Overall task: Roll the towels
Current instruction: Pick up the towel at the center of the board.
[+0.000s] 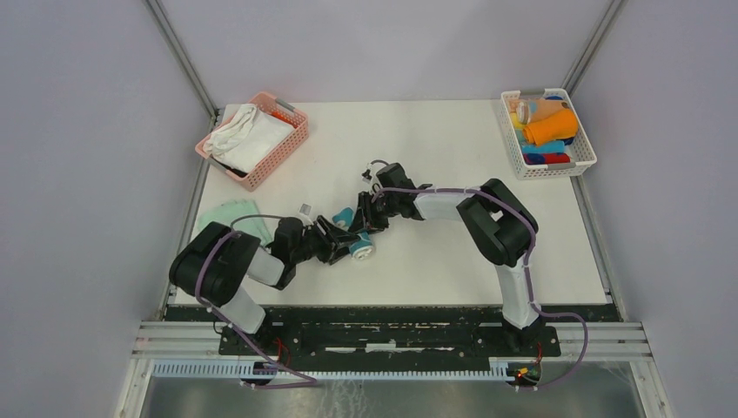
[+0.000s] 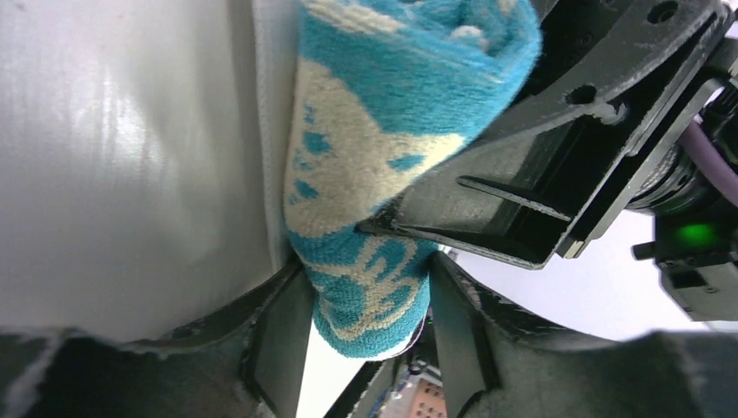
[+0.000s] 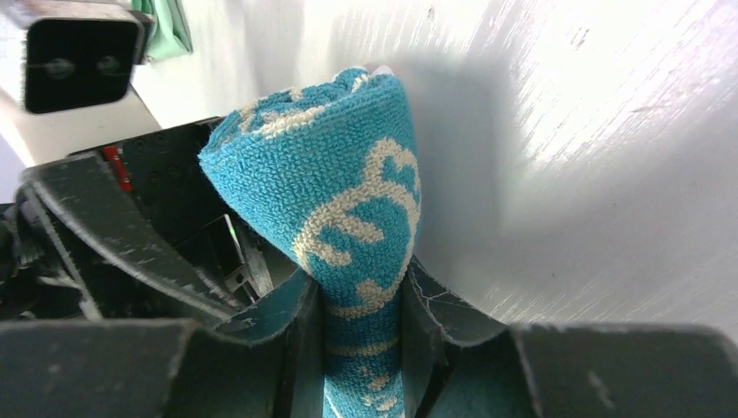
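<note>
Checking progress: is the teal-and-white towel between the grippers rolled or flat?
Rolled: the teal-and-white printed cloth towel is a thick compact tube in both wrist views.

Rolled towel on table centre; left basket and right basket behind it.

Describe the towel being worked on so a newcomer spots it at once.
On the white table, look to the middle, where the two arms meet. There a rolled towel sits between the left gripper and the right gripper. Its teal colour with a cream print sets it apart from the unrolled mint green cloth at the left edge.
</note>
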